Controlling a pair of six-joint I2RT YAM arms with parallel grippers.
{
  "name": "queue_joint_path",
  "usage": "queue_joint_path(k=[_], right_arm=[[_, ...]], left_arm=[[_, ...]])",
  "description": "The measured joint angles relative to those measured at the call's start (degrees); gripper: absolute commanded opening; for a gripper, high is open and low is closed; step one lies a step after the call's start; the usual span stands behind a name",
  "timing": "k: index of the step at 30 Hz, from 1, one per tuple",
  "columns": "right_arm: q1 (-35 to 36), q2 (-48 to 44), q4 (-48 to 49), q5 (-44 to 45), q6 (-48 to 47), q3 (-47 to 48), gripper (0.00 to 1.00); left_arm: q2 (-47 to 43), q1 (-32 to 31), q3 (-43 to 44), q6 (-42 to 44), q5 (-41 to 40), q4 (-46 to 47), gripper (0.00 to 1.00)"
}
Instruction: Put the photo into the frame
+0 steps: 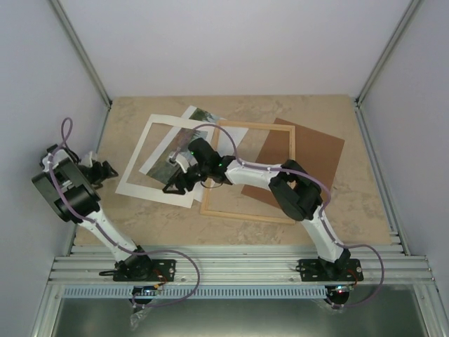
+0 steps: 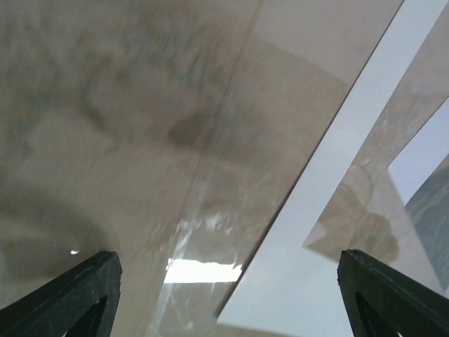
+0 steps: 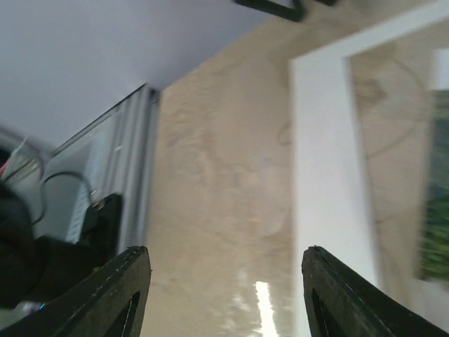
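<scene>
The photo (image 1: 202, 114), a green and blue landscape print, lies under a white mat border (image 1: 144, 184) left of centre, with one corner poking out beyond it. The frame (image 1: 242, 214) of light wooden slats lies flat just to the right. My right gripper (image 1: 172, 187) reaches over the mat's near right edge and is open with nothing between its fingers (image 3: 224, 281). The right wrist view shows the mat (image 3: 326, 175) and a strip of the photo (image 3: 436, 210). My left gripper (image 1: 109, 170) is open and empty (image 2: 228, 281) beside the mat's left edge (image 2: 330, 196). The photo (image 2: 431, 210) shows at that view's right edge.
A brown backing panel (image 1: 309, 158) lies under the frame's right side. The marbled tabletop (image 1: 337, 210) is bounded by pale walls and a metal rail (image 1: 238, 267) at the near edge. The right arm (image 1: 295, 189) stretches across the frame.
</scene>
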Motion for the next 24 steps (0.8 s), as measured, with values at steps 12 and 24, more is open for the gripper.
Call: queue_joint_path(k=[12,24], right_arm=[[8.4,-3.3,-7.7,-1.7,-6.6,-8.0,0.58],[5.8,-0.2,-16.2,9.5,-7.1,-3.4,0.67]], left_arm=[[-6.2,3.7,-10.0,-0.2,-1.1,3.0,0.9],[-7.6,3.6,-11.8,0.3,-1.1,4.5,0.9]])
